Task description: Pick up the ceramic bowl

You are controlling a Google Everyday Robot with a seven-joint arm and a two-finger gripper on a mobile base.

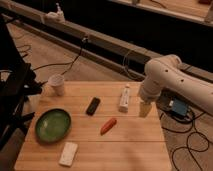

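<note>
The ceramic bowl (53, 124) is a wide, shallow round dish, glossy green inside with a darker rim. It sits on the left side of the wooden table (135, 145). My white arm comes in from the right. My gripper (144, 110) hangs down over the table's right part, well to the right of the bowl and just right of a white bottle. It holds nothing that I can see.
On the table are a small white cup (57, 84) at the back left, a black oblong device (93, 106), a white bottle (124, 98) lying down, an orange carrot-like object (108, 126) and a white flat block (68, 153). Cables lie on the floor. A dark stand (12, 95) is at the left.
</note>
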